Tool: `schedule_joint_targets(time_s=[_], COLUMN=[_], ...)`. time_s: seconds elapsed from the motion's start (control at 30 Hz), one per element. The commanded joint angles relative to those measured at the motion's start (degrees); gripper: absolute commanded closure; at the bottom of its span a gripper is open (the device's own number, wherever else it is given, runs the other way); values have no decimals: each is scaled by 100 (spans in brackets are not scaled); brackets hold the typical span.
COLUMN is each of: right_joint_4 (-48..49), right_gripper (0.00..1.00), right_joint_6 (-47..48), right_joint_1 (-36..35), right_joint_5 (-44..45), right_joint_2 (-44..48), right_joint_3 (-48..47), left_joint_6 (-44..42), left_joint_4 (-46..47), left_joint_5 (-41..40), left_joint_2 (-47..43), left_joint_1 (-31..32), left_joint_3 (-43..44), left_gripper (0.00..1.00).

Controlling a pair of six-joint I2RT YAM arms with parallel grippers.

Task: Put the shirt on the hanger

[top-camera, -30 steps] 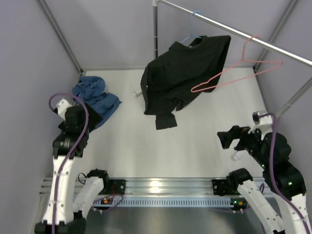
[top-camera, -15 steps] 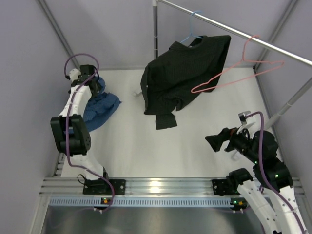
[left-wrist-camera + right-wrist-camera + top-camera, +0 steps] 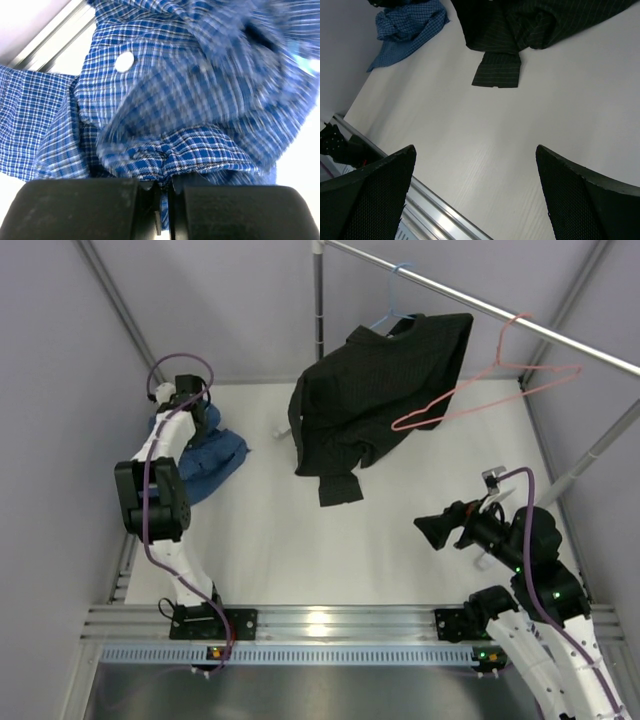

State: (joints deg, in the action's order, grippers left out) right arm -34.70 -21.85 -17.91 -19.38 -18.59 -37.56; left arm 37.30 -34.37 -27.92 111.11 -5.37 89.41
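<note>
From above, the crumpled blue finely checked cotton shirt [image 3: 210, 455] lies on the white worktop [image 3: 300, 550], well left of the hanging black long-sleeved shirt [image 3: 370, 400]. The thin pink wire hanger [image 3: 470, 405] hangs just right of that black shirt.

In the left wrist view, the left gripper [image 3: 164, 200] is clamped on a fold of the blue shirt.

In the right wrist view, the right gripper [image 3: 475, 150] is spread wide and holds nothing, on the near side of the black shirt.

Top external: looked down from above and behind the arm bases toward the far wall, distant enough to take in the whole tabletop [image 3: 300, 550].
Left wrist: sat very close over the shirt [image 3: 200, 100], with the left hand [image 3: 164, 192] at the frame's lower edge; the cloth was partly blurred.
Right wrist: looked obliquely across the tabletop past the right hand [image 3: 475, 147].
Shared: the shirt appeared in all three views, the black shirt [image 3: 530, 25] in two.
</note>
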Motion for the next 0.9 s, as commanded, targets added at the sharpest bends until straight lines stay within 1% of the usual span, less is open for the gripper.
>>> schedule_joint_targets(time_s=[0.0, 0.03, 0.07, 0.1, 0.13, 0.2, 0.23, 0.27, 0.3, 0.33, 0.37, 0.4, 0.43, 0.47, 0.5, 0.53, 0.57, 0.6, 0.63, 0.7, 0.73, 0.77, 0.8, 0.83, 0.87], right_joint_4=[578, 604, 648, 657, 649, 640, 640, 640, 640, 640, 640, 640, 640, 631, 622, 605, 587, 570, 569, 578, 613, 674, 762, 1006, 1200], right_gripper=[1, 1, 1, 1, 0, 1, 1, 0, 0, 1, 1, 1, 1, 0, 1, 0, 1, 1, 0, 1, 1, 1, 1, 0, 1], right_joint_6=[-118, -127, -162, -162, -171, -188, -188, -197, -197, -197, -206, -189, -180, -162, -153, -162, -171, -188, -197, -258, -354, -416, -513, -592, -680], right_joint_1=[68, 60, 68, 69, 51, 60, 68, 69, 60, 60, 68, 69, 69, 60, 60, 60, 68, 60, 68, 69, 60, 68, 60, 60, 51], right_joint_5=[-66, -84, -93, -93, -119, -137, -145, -145, -137, -128, -119, -110, -67, -49, -40, -5, 4, -5, -92, -259, -442, -566, -872, -1066, -1277], right_joint_2=[-66, -101, -110, -153, -171, -180, -171, -163, -154, -154, -145, -145, -154, -154, -162, -171, -171, -197, -206, -337, -399, -461, -540, -575, -654], right_joint_3=[38, 38, 30, -23, -58, -154, -199, -234, -312, -348, -383, -427, -436, -445, -454, -436, -393, -358, -314, -130, -50, 37, 273, 397, 677], left_joint_6=[-152, -222, -458, -530, -696, -733, -724, -628, -479, -356, -146, 65, 519, 855, 1197, 2088, 2558, 2955, 3681, 3898, 4212, 4389, 4426, 4470, 4610], left_joint_4=[474, 527, 693, 730, 887, 906, 932, 941, 976, 976, 967, 1063, 1064, 1047, 1046, 1055, 1081, 1082, 1177, 1738, 1993, 2143, 2136, 2119, 2136], left_joint_5=[496, 533, 507, 368, 358, 166, -53, -203, -501, -765, -1046, -1231, -1703, -2030, -2320, -2523, -2682, -2796, -2928, -3218, -3280, -3351, -3560, -3658, -3546], left_joint_2=[-1089, -1318, -1807, -2064, -2580, -3093, -3339, -3820, -4068, -4288, -4517, -4980, -5168, -5326, -5641, -5775, -5863, -5899, -5769, -5418, -4850, -4531, -4215, -3690, -3458], left_joint_1=[272, 534, 841, 1062, 1569, 2151, 2789, 3135, 3808, 4154, 4549, 4884, 5566, 5964, 6690, 7011, 7310, 7905, 8189, 8813, 9364, 9613, 10033, 10194, 10309], left_joint_3=[-62, -133, -238, -422, -528, -731, -984, -1134, -1536, -1766, -2056, -2381, -2715, -3362, -3725, -4103, -4768, -5036, -5256, -5739, -5767, -5716, -5410, -5277, -5171], left_gripper=[100, 100, 100, 100, 100, 100, 100, 100, 100, 100, 100, 100, 100, 100, 100, 100, 100, 100, 100, 100, 100, 100, 100, 100, 100])
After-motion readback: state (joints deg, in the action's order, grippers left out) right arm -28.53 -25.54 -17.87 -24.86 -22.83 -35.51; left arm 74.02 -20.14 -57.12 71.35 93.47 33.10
